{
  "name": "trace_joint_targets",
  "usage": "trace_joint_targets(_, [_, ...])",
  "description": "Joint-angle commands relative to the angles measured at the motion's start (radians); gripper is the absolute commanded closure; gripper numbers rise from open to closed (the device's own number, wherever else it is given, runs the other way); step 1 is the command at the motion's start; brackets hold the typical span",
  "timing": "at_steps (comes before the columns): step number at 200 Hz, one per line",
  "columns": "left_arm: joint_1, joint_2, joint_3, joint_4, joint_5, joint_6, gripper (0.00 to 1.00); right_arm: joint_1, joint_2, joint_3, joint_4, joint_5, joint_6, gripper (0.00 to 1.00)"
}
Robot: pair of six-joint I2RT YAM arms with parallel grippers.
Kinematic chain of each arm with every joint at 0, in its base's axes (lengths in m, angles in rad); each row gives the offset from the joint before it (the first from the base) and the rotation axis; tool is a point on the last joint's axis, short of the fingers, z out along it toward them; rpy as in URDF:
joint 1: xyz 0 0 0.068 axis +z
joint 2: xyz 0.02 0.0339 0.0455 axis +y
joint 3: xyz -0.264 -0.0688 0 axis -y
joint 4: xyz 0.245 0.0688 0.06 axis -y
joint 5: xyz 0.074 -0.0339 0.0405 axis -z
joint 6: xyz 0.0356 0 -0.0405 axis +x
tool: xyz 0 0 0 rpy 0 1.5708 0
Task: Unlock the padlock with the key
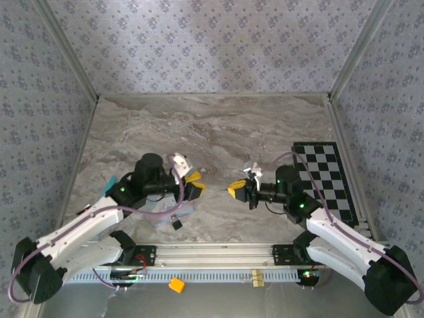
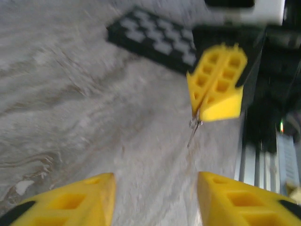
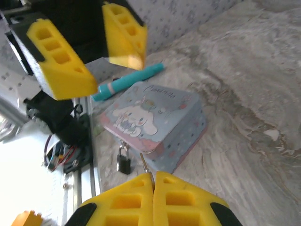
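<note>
Yellow-tipped, your right jaws clamp shut on the key (image 2: 194, 125) so its tip leads toward the padlock (image 3: 123, 162) on the blue case (image 3: 160, 117) — left jaws part-open, empty.

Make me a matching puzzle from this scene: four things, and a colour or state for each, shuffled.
Things:
1. padlock
2. pen
3. left gripper
4. right gripper

States:
A. open
B. teal
C. shut on the key
D. hangs at the front of the case

Pairs: 1-D, 2-B, 3-A, 4-C.
</note>
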Motion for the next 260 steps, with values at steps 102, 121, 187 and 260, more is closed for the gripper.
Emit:
trace_joint_targets(102, [0.047,0.035,0.117,-0.322,-0.472,-0.425,0.36,0.091,-0.099,-0.182,0.325,0.675,0.749,1.0])
trace_joint_targets(121, [0.047,0.051,0.163,-0.474,-0.502,-0.502,0.36,0.107,-0.153,-0.2,0.261,0.748,0.821,1.0])
trace_joint_targets(187, [-0.152,0.006,0.157,-0.718,-0.518,-0.772,0.38,0.113,-0.247,-0.232,0.146,0.799,0.909,1.0])
trace_joint_targets(260, [-0.368,-0.234,0.174,-1.209,-0.898,-1.167,0.36,0.112,-0.241,-0.206,0.12,0.768,0.822,1.0])
